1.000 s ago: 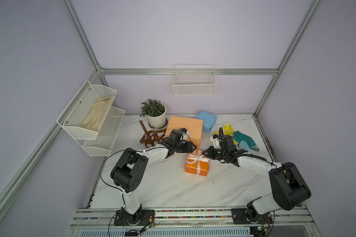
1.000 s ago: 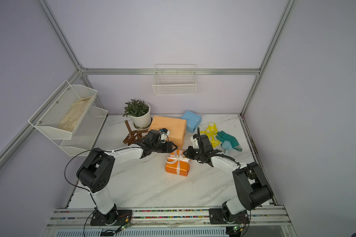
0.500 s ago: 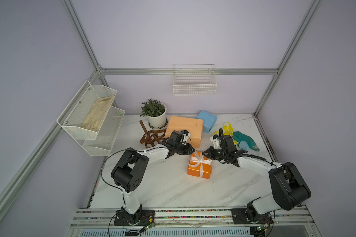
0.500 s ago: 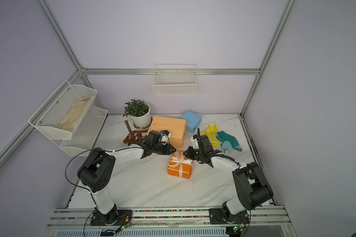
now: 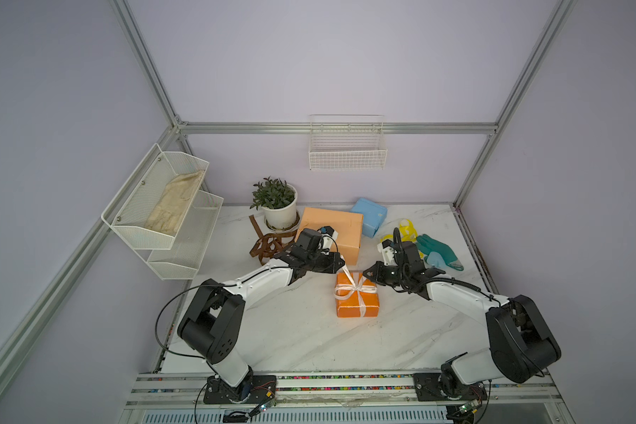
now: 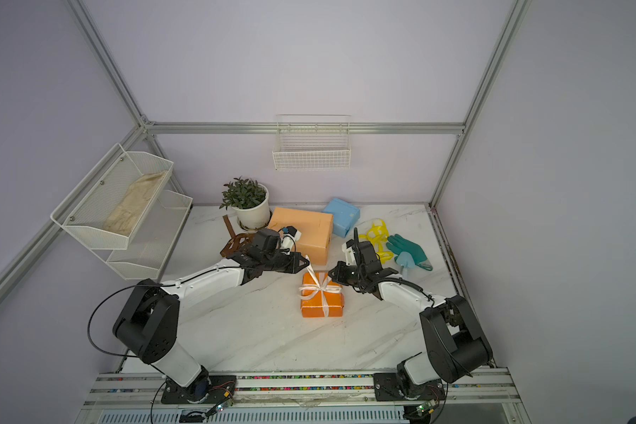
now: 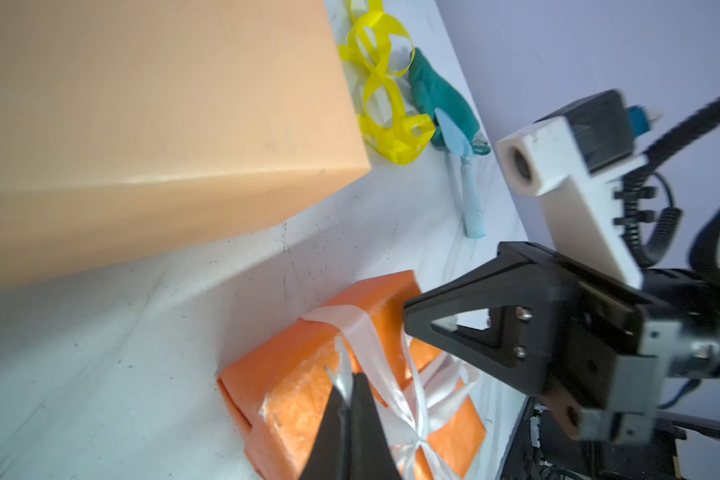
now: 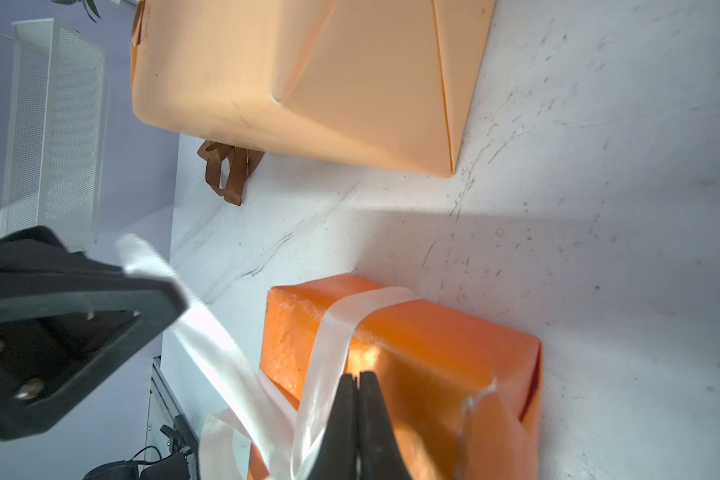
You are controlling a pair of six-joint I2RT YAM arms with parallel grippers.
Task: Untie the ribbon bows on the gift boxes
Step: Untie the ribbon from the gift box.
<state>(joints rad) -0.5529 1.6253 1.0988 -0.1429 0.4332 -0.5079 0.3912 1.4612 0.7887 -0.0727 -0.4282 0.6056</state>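
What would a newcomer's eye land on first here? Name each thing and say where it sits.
The bright orange box with its white ribbon bow sits in the middle of the table. The left gripper has its jaws shut on a tail of that ribbon, drawn taut; the right gripper, jaws shut, is at the box's far corner. Behind lie a loose yellow ribbon and a teal glove.

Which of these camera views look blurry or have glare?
Right wrist view: the white ribbon stretched to the left claw is smeared, and glare marks the orange box. Left wrist view: the peach box is soft. Both top views: sharp, evenly lit.
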